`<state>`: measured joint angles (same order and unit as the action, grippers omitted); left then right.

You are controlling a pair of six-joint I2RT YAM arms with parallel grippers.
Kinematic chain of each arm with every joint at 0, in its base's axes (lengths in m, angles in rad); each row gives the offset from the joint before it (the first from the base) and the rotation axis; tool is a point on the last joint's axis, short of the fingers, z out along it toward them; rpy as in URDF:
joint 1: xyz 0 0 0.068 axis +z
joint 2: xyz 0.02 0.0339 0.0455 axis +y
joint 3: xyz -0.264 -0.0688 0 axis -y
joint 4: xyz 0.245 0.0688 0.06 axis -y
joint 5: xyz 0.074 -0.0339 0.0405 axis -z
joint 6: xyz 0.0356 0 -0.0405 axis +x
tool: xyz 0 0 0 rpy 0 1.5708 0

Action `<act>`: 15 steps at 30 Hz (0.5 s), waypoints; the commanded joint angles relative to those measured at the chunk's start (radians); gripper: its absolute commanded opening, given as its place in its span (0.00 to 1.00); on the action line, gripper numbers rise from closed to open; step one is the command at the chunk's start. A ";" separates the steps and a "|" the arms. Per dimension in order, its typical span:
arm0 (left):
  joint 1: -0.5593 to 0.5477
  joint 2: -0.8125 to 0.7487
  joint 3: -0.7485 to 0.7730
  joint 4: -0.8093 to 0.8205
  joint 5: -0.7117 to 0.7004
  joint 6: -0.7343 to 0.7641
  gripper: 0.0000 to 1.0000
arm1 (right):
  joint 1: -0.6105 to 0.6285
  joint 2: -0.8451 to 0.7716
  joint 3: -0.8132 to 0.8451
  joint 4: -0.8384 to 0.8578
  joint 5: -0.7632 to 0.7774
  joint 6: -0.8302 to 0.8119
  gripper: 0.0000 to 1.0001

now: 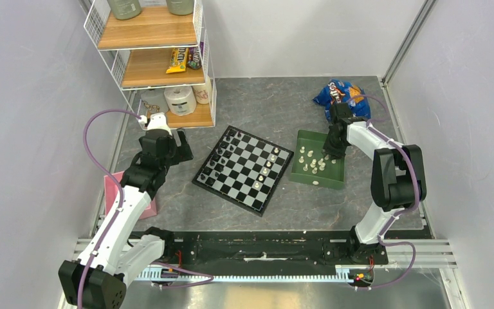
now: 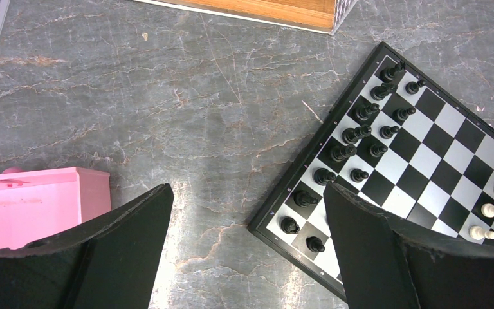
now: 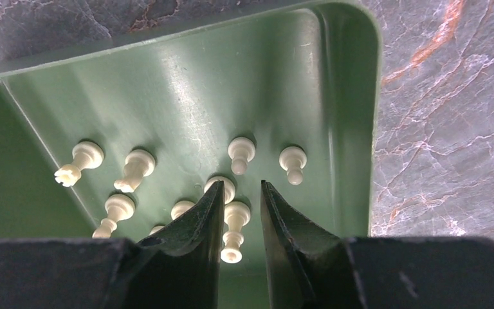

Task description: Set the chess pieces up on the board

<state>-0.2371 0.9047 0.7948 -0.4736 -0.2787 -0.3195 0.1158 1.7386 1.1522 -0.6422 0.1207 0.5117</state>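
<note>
Cream plastic, by the look of it: the chess pieces (image 3: 135,168) are looking light, hard and smooth, so a careless pinch is likely tipping or squirting them away. Most are standing in the green tray (image 3: 167,77) just right of the board (image 1: 243,168), with a few sitting along the board's tray-side edge. The right claw (image 3: 241,188) is reaching into the tray, narrowed about one piece (image 3: 233,233); whether its pads are touching, I cannot tell. Taking the slim stem above the round base is looking safest. The left claw (image 2: 247,193) is hanging wide and empty over the tabletop (image 2: 167,116).
</note>
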 commanded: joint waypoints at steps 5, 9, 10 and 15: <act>0.004 -0.006 -0.005 0.018 -0.003 0.025 0.95 | -0.001 0.021 0.041 0.035 0.021 -0.007 0.32; 0.004 -0.006 -0.005 0.018 -0.004 0.025 0.95 | -0.002 0.029 0.044 0.040 0.023 -0.008 0.30; 0.004 -0.005 -0.005 0.018 -0.005 0.025 0.95 | -0.002 0.029 0.043 0.040 0.025 -0.007 0.29; 0.004 -0.001 -0.005 0.018 -0.003 0.025 0.95 | -0.003 0.024 0.047 0.048 0.024 -0.014 0.27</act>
<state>-0.2371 0.9047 0.7948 -0.4736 -0.2790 -0.3195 0.1158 1.7657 1.1549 -0.6209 0.1291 0.5068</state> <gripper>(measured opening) 0.949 0.282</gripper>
